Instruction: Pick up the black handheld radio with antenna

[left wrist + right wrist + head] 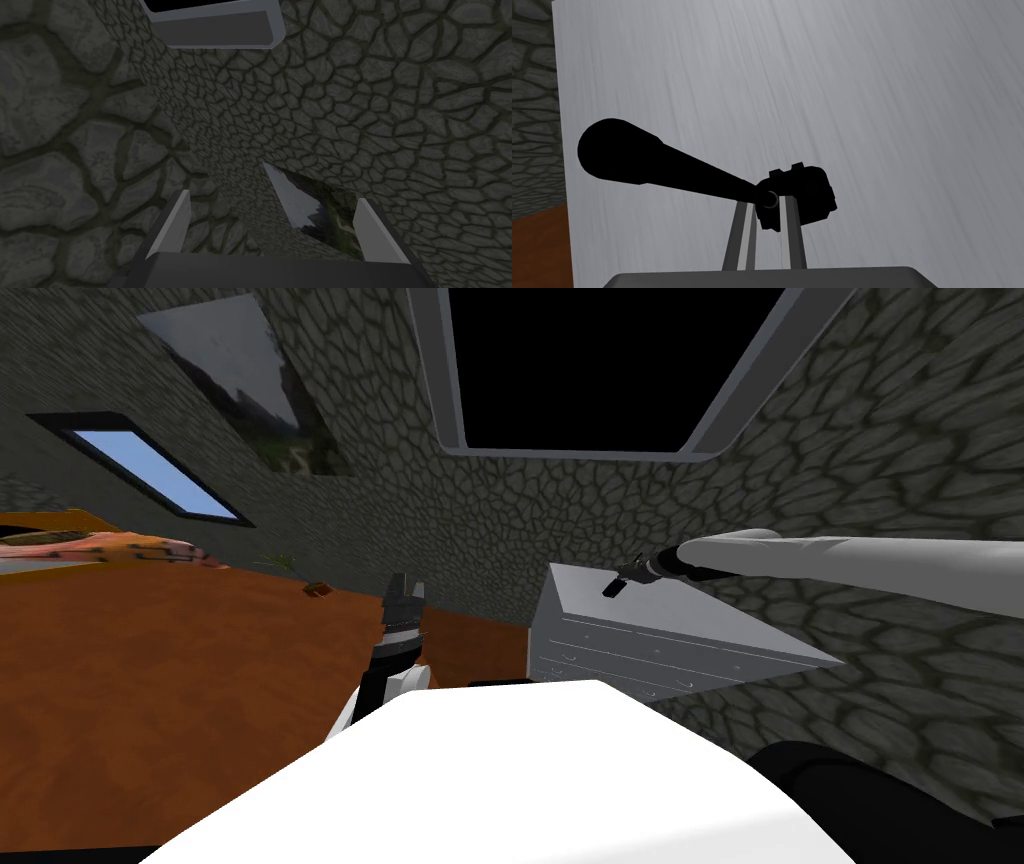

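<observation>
The black handheld radio (802, 197) with its long antenna (662, 162) is held in my right gripper (767, 202), whose fingers press the radio's body close together. In the head view the radio (622, 578) hangs just above the top of a grey chest of drawers (700, 628), at the end of my outstretched right arm (850, 563). The grey top (837, 90) lies behind the radio in the right wrist view. My left gripper (405, 588) stands raised above the orange floor, open with nothing between its fingers (172, 225).
The chest of drawers stands against a dark stone wall (880, 438). A grey-framed opening (610, 368) above it shows a black area. Orange floor (150, 688) spreads to the left, with a small brown object (318, 588) and a patterned bed (110, 550) at its far edge.
</observation>
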